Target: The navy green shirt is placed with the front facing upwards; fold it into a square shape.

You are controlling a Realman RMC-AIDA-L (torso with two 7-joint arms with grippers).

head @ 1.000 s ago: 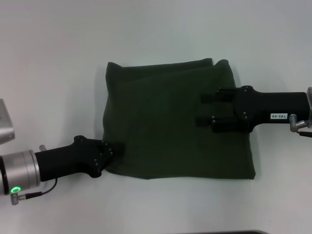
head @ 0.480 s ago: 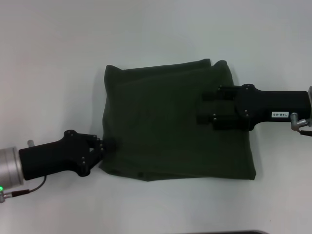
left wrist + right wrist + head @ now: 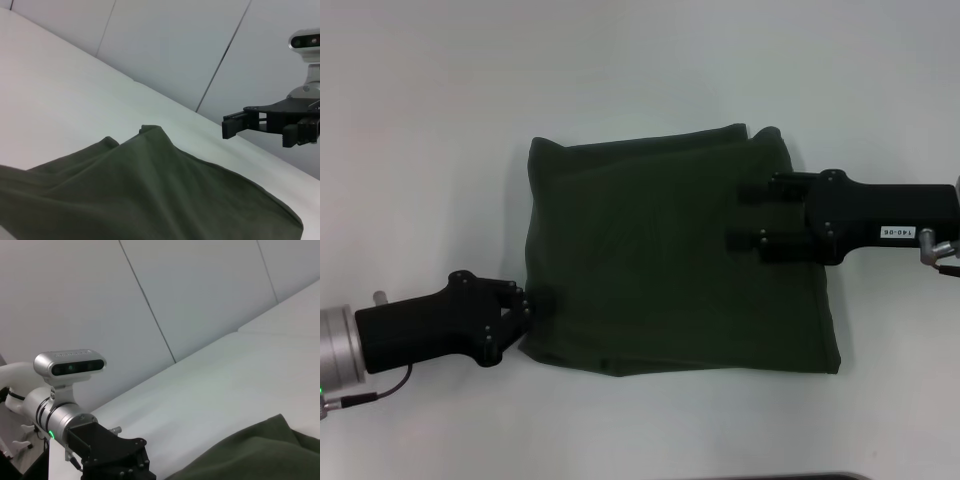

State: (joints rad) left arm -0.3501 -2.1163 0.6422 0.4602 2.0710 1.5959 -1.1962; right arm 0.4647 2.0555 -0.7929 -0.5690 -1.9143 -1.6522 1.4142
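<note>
The navy green shirt [image 3: 670,270] lies folded into a rough square in the middle of the white table, plain green side up, with no print showing. My left gripper [image 3: 538,302] is at the shirt's near-left corner, shut on the cloth edge. My right gripper [image 3: 742,218] hovers open over the shirt's right part, its two fingers pointing left and holding nothing. The left wrist view shows the shirt [image 3: 140,195] close up, with the right gripper [image 3: 260,129] in the air beyond it. In the right wrist view I see the shirt's edge [image 3: 250,455] and the left arm [image 3: 107,450].
The white table [image 3: 440,120] surrounds the shirt on all sides. A pale panelled wall [image 3: 165,45] stands behind the table. A dark strip marks the table's front edge [image 3: 770,477].
My left gripper has risen a little, and the shirt's near-left corner has barely shifted. The right gripper shifted slightly right and stays open above the cloth.
</note>
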